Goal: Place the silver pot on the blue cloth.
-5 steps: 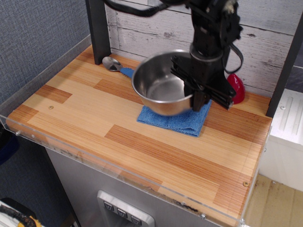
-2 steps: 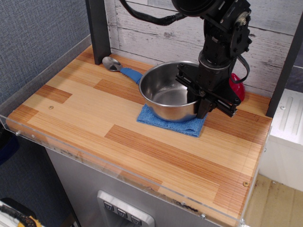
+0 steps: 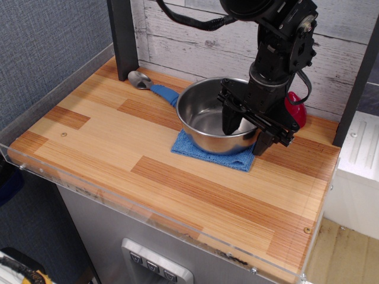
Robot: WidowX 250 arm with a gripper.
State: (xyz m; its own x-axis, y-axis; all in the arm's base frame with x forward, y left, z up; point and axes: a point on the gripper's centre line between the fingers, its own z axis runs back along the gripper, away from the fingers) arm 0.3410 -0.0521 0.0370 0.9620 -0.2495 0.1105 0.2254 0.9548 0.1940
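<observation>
1. The round shiny stainless-steel silver pot (image 3: 216,121) sits on the folded blue terry cloth (image 3: 208,155), covering most of it.
2. The black gripper (image 3: 246,131) is released: jaws spread, straddling the pot's right rim, one finger inside, one outside.
3. Placement looks complete; the spread jaws suit lifting clear.

The silver pot (image 3: 214,121) covers most of the blue cloth (image 3: 213,155), leaving only its front edge showing. The gripper (image 3: 247,134) screens the pot's right rim and much of a red object (image 3: 295,110). The spoon (image 3: 148,84) handle vanishes behind the pot.
</observation>
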